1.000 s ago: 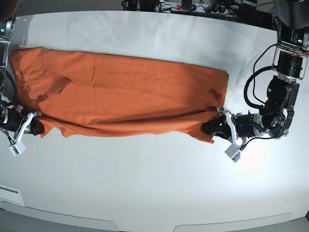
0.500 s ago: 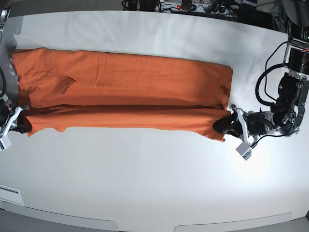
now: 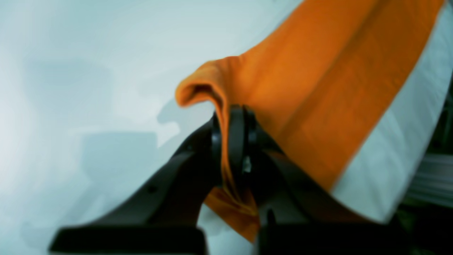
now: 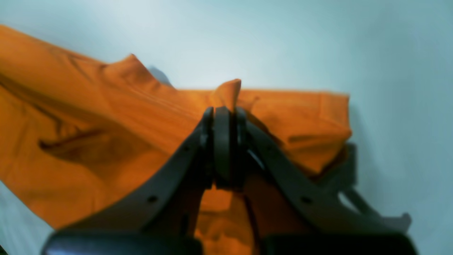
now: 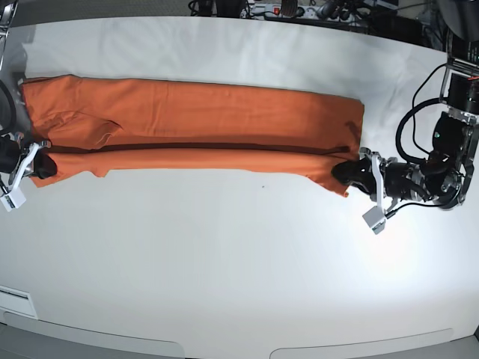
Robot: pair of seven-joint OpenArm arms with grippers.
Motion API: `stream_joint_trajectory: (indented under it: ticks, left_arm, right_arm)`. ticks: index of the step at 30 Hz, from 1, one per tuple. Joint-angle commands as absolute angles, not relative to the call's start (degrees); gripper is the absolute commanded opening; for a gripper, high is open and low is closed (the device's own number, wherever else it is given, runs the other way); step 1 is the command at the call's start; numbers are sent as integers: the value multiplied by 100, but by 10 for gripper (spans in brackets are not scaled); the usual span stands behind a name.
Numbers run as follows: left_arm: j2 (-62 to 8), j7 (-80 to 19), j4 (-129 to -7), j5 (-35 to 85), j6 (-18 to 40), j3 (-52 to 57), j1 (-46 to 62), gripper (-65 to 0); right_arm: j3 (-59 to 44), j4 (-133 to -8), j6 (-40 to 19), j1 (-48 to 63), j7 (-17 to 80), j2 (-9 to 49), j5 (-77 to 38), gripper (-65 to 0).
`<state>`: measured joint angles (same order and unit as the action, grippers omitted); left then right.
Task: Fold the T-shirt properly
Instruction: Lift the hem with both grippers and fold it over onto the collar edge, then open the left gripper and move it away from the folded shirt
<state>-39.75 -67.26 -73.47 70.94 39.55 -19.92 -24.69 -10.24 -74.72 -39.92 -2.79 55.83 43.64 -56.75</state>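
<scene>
Base view shows me the T-shirt [image 5: 194, 127] stretched long across the table [image 5: 239, 269]. My left gripper [image 5: 349, 173] and right gripper [image 5: 37, 161] each pinch a near-edge corner. Thin, limp cloth; I'd keep holding corners.

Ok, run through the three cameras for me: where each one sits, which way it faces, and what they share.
Base: overhead, looking down on the white table; both arms at the T-shirt ends.
Left wrist: behind the left gripper, facing along the shirt hem; its black fingers show.
Right wrist: behind the right gripper, facing the bunched sleeve end.
Shared: every view shows the orange T-shirt pinched by shut jaws.
</scene>
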Motion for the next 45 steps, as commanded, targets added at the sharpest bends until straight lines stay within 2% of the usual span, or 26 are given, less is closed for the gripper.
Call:
stream_joint_trajectory:
  ticks: [1,5,9,18,19,21,22,23,28,33,34,37,40,41,45]
  left_arm:
    - [-4134,-6709,-7426,7400,4000,-1933,-2641,-650]
    - [-4263,-7067,-7426,8029,4000,-1933,-2670,-650]
    - [-4324,-7957,-7426,8500,4000,-1933,-2665,-650]
    - [-4303,-8000,-7424,8500,4000,-1933,-2445,-650]
    - [-4300,-8000,-7424,8500,4000,-1933,-2434,-565]
    - [-4303,-8000,-7424,8500,4000,-1933,-2408,-368]
    - [-4309,-8000,-7424,8500,4000,-1933,-2392,-300]
    - [-4307,-8000,-7424,8500,3999,-1933,-2392,-281]
    - [-4375,-8000,-7424,8500,3782,-1933,-2399,-281]
    - [-4401,-8000,-7424,8500,3743,-1933,-2357,-281]
    - [-4414,-8000,-7424,8500,3745,-1933,-2349,-281]
    - [-4436,-8000,-7424,8500,3745,-1933,-2349,-281]
    - [-4451,-8000,-7424,8500,3747,-1933,-2296,-281]
    - [-4447,-8000,-7424,8500,3747,-1933,-2274,-281]
    - [-4449,-8000,-7424,8500,3752,-1933,-2259,-281]
  right_arm:
    - [-1098,-7561,-4000,-410,5472,4543,-5682,-650]
    - [-1098,-7561,-4000,-412,5505,4578,-5677,-650]
    - [-1096,-7561,-4000,-410,5837,4571,-5728,-650]
    - [-1085,-7561,-4000,-329,6117,4493,-5996,-650]
    - [-1085,-7561,-4000,-331,6145,4466,-5975,-650]
    - [-1087,-7561,-4000,-338,6171,4451,-5981,-533]
    - [-1087,-7561,-4000,-364,6173,4466,-5990,-484]
    - [-1087,-7561,-4000,-381,6180,4508,-6018,-473]
    - [-1288,-7841,-4000,-364,6394,4816,-6810,-474]
    - [-1776,-7994,-4000,-329,7540,4829,-8350,-474]
    - [-1800,-7992,-4000,-327,7776,4823,-8500,-486]
    - [-1809,-7992,-4000,-209,8000,4737,-8500,-580]
    - [-1809,-7988,-4000,-10,7679,4510,-8500,-650]
    - [-1809,-7988,-4000,62,7432,4412,-8499,-650]
    - [-1806,-7988,-4000,257,6093,4014,-6692,-650]
